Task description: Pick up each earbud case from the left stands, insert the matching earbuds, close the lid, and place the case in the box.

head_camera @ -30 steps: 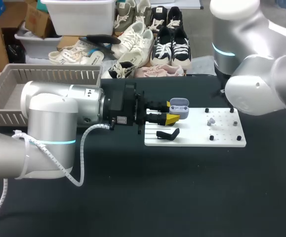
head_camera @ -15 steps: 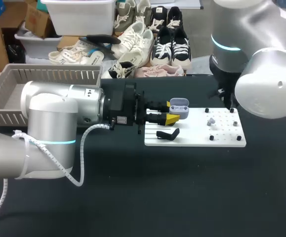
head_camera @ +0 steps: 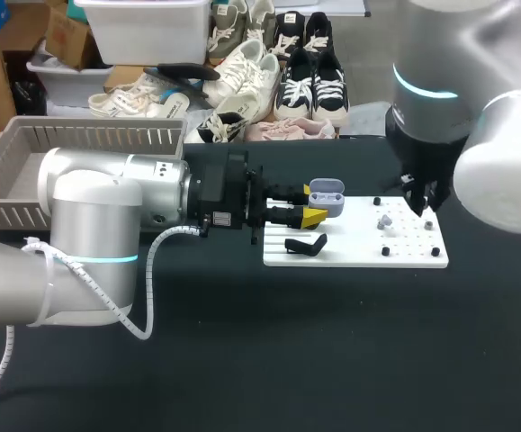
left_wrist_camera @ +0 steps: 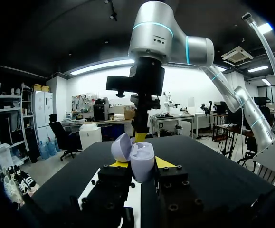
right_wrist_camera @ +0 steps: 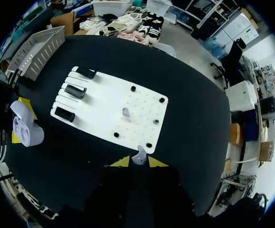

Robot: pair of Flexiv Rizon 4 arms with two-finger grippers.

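My left gripper (head_camera: 312, 205) reaches over the left end of the white board (head_camera: 359, 250), shut on a lavender earbud case (head_camera: 327, 194) whose lid stands open. In the left wrist view the case (left_wrist_camera: 142, 160) sits between the yellow tips, with my right arm's gripper (left_wrist_camera: 139, 135) hanging just beyond it. My right gripper (head_camera: 422, 205) points down over the board's right end. A small lavender earbud (right_wrist_camera: 138, 156) is pinched between its yellow tips (right_wrist_camera: 138, 162). A second earbud (head_camera: 384, 220) stands on the board (right_wrist_camera: 99, 102). The grey slatted box (head_camera: 89, 135) is at the far left.
A black stand (head_camera: 305, 244) lies on the board below the held case, and the right wrist view shows three black stands (right_wrist_camera: 75, 91) along that end. Black pegs (head_camera: 385, 251) dot the board's right half. Dark table surface surrounds the board.
My right arm has swung so its wrist now stands upright over the board's right end, with its gripper showing there. The left arm and the case have not moved.
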